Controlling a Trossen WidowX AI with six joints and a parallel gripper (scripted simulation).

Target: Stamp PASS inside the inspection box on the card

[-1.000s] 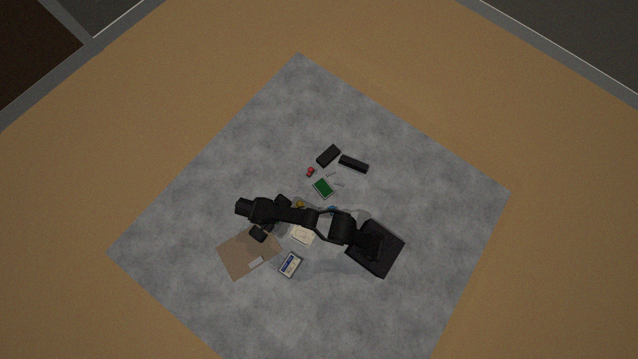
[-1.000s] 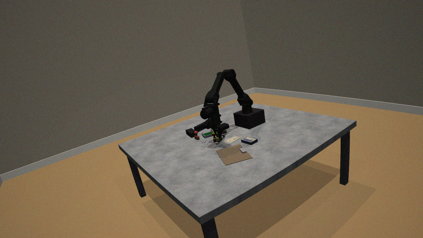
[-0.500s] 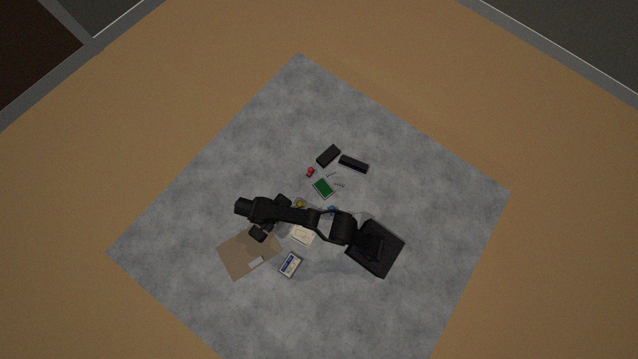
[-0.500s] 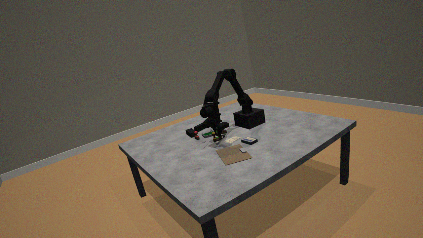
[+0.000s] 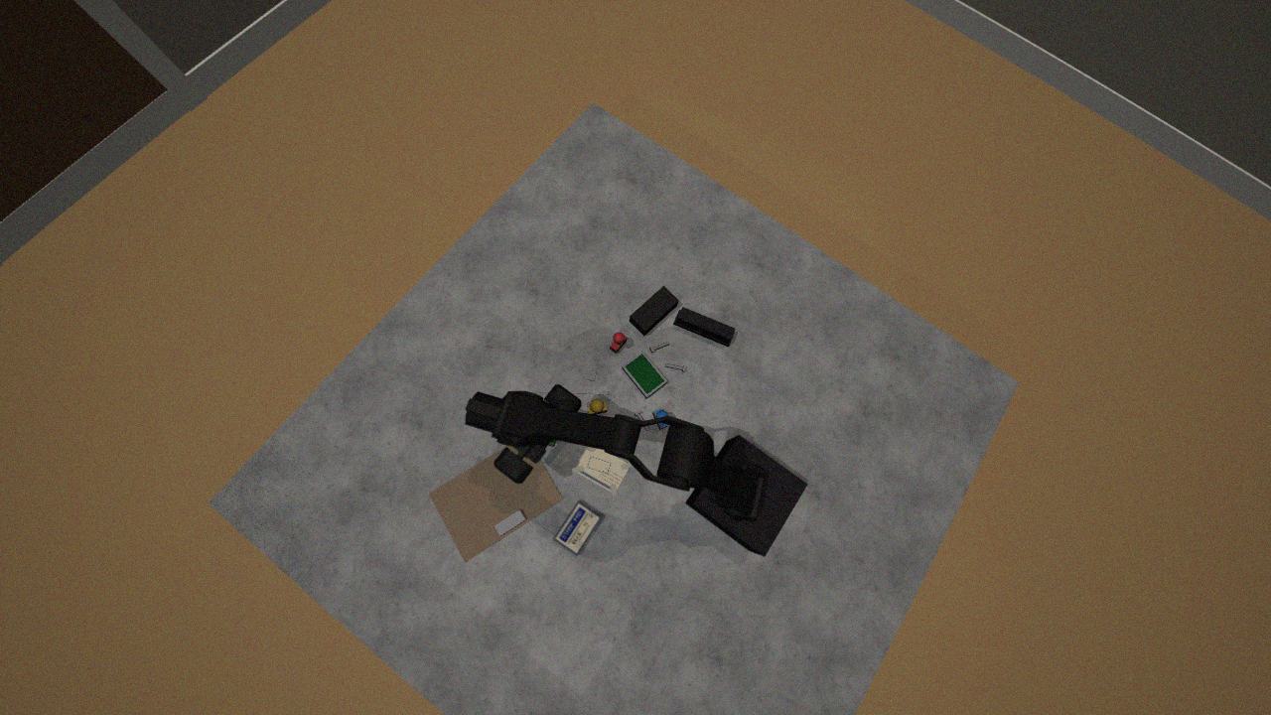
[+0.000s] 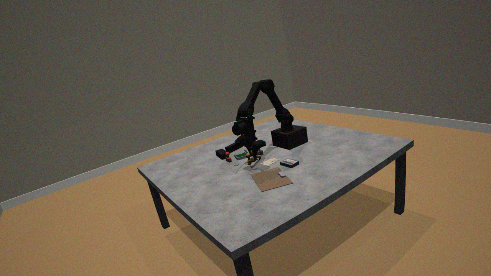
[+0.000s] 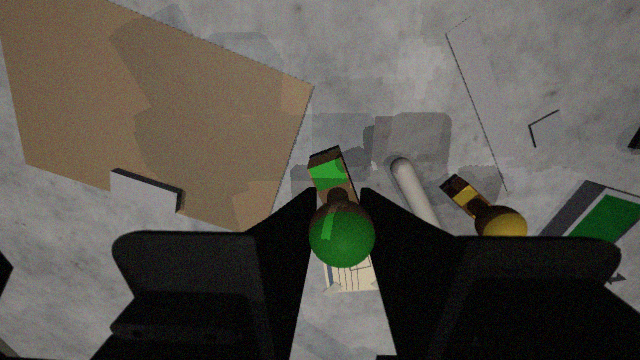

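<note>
Stamp [image 7: 342,235] with green, rounded knob, brown base.

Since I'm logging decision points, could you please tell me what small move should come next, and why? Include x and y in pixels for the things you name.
Probably lift slightly, then carry toward the green pad [image 5: 643,374] [image 6: 241,155] [image 7: 607,218]: the fingers grip the green-knobbed stamp [image 7: 342,237], and the pad lies off to one side.

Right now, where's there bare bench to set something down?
Bare bench stretches between the brown board and the near table edge in the exterior view. It's crowded around the pincer, between yellow-knobbed stamp and card.
</note>
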